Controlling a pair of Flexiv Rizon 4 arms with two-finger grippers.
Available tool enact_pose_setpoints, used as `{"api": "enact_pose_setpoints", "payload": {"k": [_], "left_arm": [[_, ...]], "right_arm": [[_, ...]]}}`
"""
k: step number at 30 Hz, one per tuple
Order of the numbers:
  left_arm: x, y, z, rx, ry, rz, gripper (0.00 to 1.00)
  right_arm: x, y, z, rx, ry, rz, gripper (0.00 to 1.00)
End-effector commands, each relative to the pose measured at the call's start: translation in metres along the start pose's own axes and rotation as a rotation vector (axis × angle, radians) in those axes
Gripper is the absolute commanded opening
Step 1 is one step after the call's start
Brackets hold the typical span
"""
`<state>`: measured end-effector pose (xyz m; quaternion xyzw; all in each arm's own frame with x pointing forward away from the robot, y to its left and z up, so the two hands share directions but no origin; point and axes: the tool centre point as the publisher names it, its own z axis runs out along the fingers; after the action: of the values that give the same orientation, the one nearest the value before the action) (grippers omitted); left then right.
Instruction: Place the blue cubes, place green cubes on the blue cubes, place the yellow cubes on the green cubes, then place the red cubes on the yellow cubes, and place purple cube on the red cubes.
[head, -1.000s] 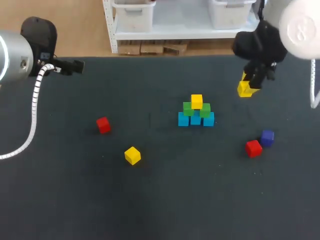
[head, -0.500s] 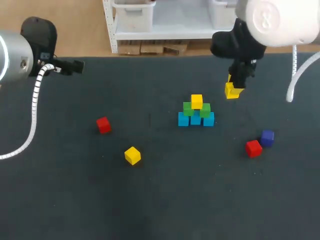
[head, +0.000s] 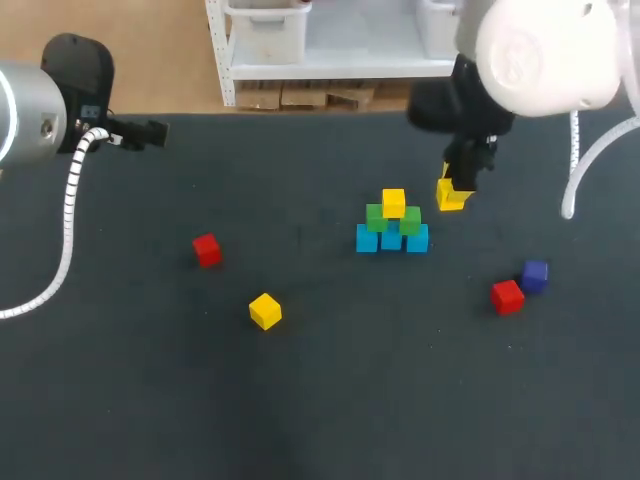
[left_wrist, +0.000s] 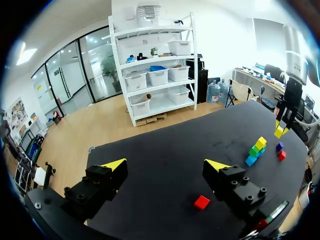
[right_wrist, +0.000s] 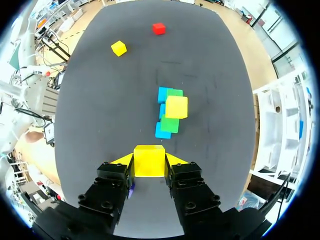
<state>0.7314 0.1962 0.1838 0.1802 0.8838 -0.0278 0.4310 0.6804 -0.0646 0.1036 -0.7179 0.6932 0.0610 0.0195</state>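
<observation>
Right wrist view: the right jaws pinch a yellow cube (right_wrist: 149, 160) by two opposite flat faces, in the air just beside the cube pyramid (head: 391, 225) on its far right side. The cube looks like a light, rigid, smooth-faced block, so a square mid-height grip should hold it. The loosely stacked pyramid would likely topple at a nudge, but there is bare tabletop (head: 330, 400) all round it, with the red cube (head: 507, 296), purple cube (head: 535, 275), second red cube (head: 207, 249) and loose yellow cube (head: 265, 311) all well apart from it. The left jaws stand wide open and empty, far off to the pyramid's left by the tabletop's far edge.
</observation>
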Motion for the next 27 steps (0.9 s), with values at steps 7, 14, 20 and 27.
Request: {"api": "enact_pose_setpoints", "payload": {"k": [7,14,20,27], "left_arm": [[0.000,0.001,0.001,0.007,0.000,0.001,1.00],[0.000,0.001,0.001,0.007,0.000,0.001,1.00],[0.000,0.001,0.001,0.007,0.000,0.001,1.00],[0.000,0.001,0.001,0.007,0.000,0.001,1.00]], "right_arm": [[-0.015,-0.014,0.012,-0.020,0.008,0.009,0.00],[-0.023,-0.018,0.019,-0.007,0.019,0.014,0.00],[-0.025,-0.022,0.026,-0.011,0.018,0.026,0.00],[-0.026,-0.026,0.032,-0.026,0.019,0.033,0.00]]}}
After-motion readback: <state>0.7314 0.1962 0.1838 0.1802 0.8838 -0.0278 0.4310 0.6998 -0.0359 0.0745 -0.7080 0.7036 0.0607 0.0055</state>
